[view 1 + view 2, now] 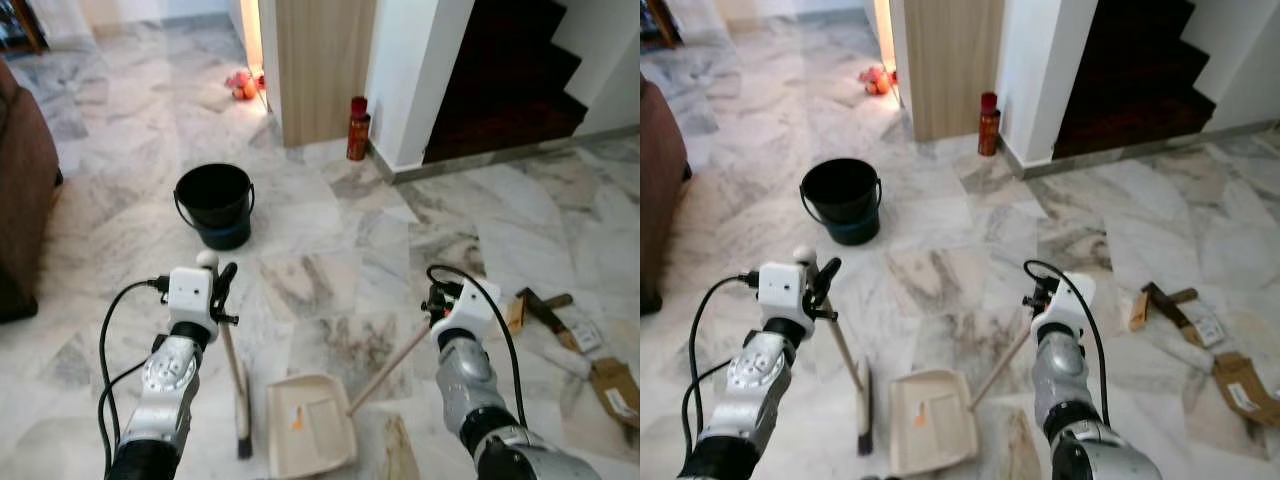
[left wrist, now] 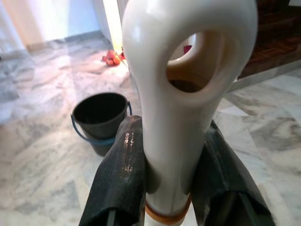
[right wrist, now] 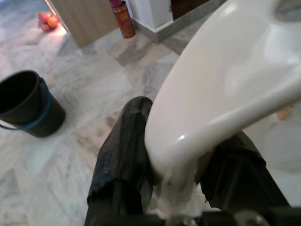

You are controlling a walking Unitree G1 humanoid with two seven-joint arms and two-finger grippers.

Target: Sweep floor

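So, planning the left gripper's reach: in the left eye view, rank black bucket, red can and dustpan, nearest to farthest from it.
From the left gripper, shut on the broom handle:
1. Black bucket, just ahead.
2. Dustpan, back toward the robot, rightward; nearly tied with the bucket.
3. Red can, far ahead by the wall.

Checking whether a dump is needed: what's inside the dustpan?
The dustpan held by the right gripper shows a small orange scrap near its left side; otherwise its tray looks bare. Its near edge is just inside the frame, so that part can be checked.
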